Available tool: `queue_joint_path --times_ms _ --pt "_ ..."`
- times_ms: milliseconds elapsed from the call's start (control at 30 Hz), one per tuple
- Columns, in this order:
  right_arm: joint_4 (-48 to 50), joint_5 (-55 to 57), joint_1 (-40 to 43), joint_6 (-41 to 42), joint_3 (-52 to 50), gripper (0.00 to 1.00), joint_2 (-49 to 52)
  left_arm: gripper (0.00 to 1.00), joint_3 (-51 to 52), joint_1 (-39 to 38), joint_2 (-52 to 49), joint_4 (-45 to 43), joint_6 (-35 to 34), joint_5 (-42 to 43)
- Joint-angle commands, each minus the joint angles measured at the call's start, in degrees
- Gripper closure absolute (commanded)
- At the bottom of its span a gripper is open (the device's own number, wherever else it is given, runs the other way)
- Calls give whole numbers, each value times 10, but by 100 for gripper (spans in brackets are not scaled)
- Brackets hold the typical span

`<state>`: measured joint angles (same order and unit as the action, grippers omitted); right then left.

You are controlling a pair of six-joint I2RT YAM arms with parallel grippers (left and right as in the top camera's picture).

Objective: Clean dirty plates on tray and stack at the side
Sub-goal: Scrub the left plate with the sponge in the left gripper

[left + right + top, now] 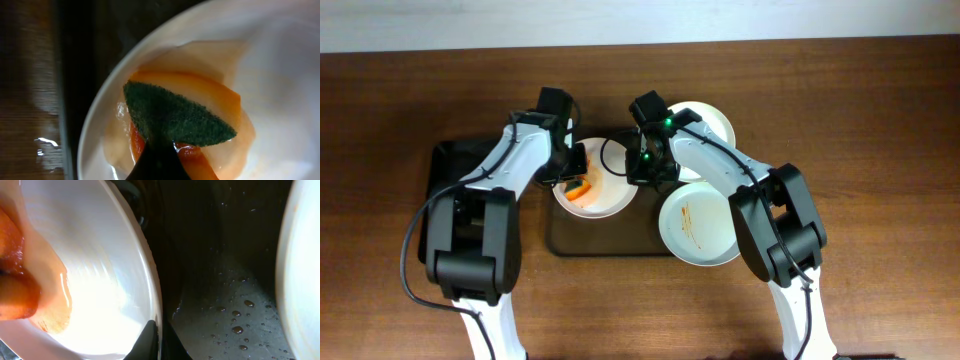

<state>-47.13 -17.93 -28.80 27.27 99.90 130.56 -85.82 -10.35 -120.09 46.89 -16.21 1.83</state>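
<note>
A white plate point(605, 198) lies at the left end of the dark brown tray point(610, 243). My left gripper point(572, 176) is shut on an orange sponge with a green scouring face point(580, 190) and presses it onto this plate. In the left wrist view the sponge point(175, 115) sits on the sauce-smeared plate point(280, 75) in front of the gripper point(157, 167). My right gripper point(645, 172) is shut on the plate's right rim, and the right wrist view shows the fingers point(157, 342) pinching the rim of the plate point(105, 285). A second plate point(698, 225) carries orange streaks. A third plate point(712, 122) lies behind it.
A smaller black tray point(448, 168) lies left of the brown tray, under the left arm. The brown tray's floor point(225, 310) is wet with droplets. The edge of a neighbouring plate point(300, 280) shows at the right of the right wrist view. The table point(880, 120) is dark wood.
</note>
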Motion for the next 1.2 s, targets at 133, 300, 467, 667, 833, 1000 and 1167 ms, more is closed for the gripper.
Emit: queue_joint_path --times_ms 133,300,467,667,833,1000,1167 --pt "-8 2 0 -7 -6 96 11 100 -19 -25 -18 98 87 118" --pt "-8 2 0 -7 -6 96 11 100 -19 -20 -18 79 126 217" --pt "-8 2 0 -7 -6 96 11 100 -19 -12 -18 17 28 25" --pt "-8 6 0 -7 -6 96 11 100 -19 -12 -18 -2 -70 -239" --pt "-8 6 0 -7 -6 96 11 100 -19 -15 -18 76 -30 -106" --pt "-8 5 0 -7 -6 96 11 100 -19 -15 -18 119 103 200" --pt "-9 5 0 -7 -6 96 11 100 -19 -14 -18 52 87 217"
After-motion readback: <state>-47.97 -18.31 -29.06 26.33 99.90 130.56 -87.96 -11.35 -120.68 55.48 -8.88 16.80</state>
